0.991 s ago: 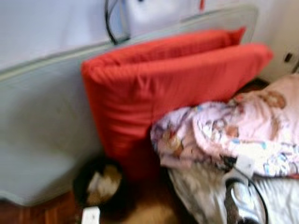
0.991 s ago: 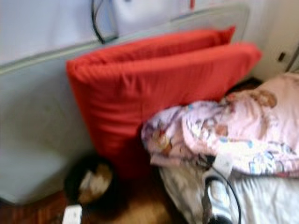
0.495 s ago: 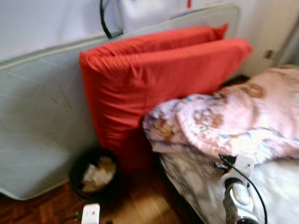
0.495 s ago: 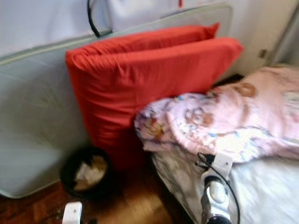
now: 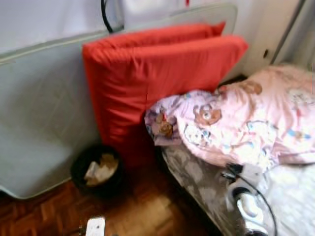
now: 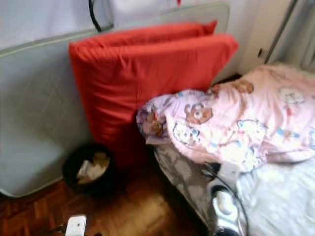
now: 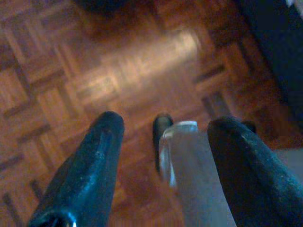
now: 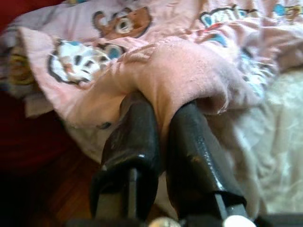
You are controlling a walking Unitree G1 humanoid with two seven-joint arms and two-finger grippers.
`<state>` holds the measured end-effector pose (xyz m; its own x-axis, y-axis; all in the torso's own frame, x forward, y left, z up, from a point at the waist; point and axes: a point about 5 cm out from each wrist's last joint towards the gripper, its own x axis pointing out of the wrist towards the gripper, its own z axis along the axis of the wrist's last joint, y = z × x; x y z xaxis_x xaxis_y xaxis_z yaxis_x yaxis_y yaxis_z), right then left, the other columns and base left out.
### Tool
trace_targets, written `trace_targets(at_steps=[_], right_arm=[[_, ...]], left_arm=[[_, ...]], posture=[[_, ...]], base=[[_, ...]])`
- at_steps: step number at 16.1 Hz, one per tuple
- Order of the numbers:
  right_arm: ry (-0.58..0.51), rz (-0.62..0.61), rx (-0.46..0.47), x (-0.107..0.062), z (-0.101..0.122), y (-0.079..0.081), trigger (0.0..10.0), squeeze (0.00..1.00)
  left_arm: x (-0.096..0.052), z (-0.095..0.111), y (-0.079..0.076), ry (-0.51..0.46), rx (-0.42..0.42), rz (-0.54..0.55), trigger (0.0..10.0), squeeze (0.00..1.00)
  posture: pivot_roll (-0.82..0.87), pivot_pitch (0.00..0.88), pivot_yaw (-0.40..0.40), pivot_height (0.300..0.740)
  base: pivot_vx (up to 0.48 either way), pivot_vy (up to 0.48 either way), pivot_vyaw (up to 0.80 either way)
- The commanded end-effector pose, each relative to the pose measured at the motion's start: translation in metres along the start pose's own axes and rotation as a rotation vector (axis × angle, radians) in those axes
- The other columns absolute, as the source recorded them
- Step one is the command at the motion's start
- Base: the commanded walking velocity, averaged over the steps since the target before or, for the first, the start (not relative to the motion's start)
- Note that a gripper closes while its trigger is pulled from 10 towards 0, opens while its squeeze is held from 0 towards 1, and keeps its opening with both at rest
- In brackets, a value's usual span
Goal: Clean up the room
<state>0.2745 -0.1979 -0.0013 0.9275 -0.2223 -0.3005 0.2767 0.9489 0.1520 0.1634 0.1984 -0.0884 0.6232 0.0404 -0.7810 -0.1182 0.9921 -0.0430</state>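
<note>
A pink blanket printed with teddy bears lies bunched on the bed, which has a white sheet. My right gripper is shut on a fold at the blanket's near edge, with pink cloth pinched between its black fingers. The silver right arm rises from the lower right toward that edge. My left gripper hangs open above the parquet floor, holding nothing; a pale grey shape lies below it.
Two red cushions lean on a pale grey mattress that stands against the wall. A black bin with crumpled paper sits on the parquet floor between the mattress and the bed. A cable hangs on the wall.
The whole picture has slid left, so the camera has turned right, and more of the bed and blanket shows. The right arm stays at the blanket's near edge.
</note>
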Motion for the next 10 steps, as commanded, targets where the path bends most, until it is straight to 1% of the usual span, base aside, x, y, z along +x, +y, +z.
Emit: trace_targets(at_steps=[1, 4, 10], right_arm=[[-0.019, 0.004, -0.011, 0.0012, 0.0041, -0.0002, 10.0, 0.00], [-0.025, 0.011, -0.011, 0.0012, 0.0048, 0.0022, 10.0, 0.00], [-0.018, 0.024, -0.036, 0.0012, 0.0043, 0.0035, 10.0, 0.00]], left_arm=[[-0.0005, -0.0014, 0.0026, 0.012, 0.013, 0.000, 10.0, 0.00], [-0.0003, -0.0013, 0.0024, 0.016, 0.013, -0.001, 10.0, 0.00], [-0.0003, -0.0019, 0.0021, 0.022, 0.016, -0.003, 10.0, 0.00]], posture=[[0.00, 0.003, 0.035, 0.740], [0.00, 0.006, 0.034, 0.740], [-0.01, 0.011, 0.032, 0.740]], base=[[-0.274, 0.000, 0.00], [-0.275, 0.000, 0.00], [0.000, 0.000, 0.00]])
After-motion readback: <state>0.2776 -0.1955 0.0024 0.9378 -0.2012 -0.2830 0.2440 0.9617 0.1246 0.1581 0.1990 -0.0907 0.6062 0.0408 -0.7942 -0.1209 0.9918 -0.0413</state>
